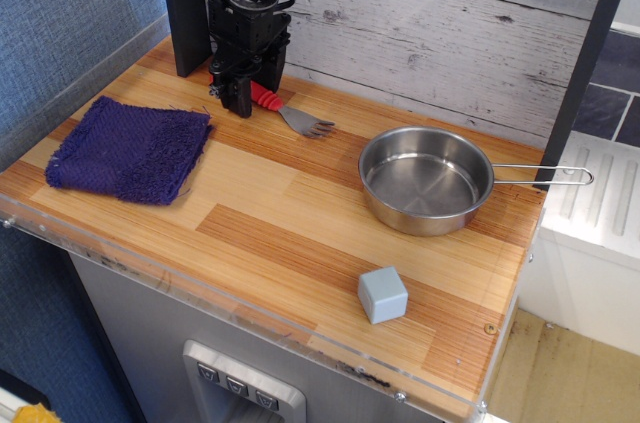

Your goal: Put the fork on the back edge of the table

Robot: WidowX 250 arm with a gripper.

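Near table back edge, fork

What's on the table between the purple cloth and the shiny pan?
Bare table, with the fork and gripper near the back edge, separates the cloth and pan, seen in the single view.

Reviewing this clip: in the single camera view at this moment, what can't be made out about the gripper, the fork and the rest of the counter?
- Gripper: whether the jaws grip the fork or have released it; the black body hides the contact.
- Fork: the handle's far end is hidden behind the gripper.
- Arm: cut off by the top edge.
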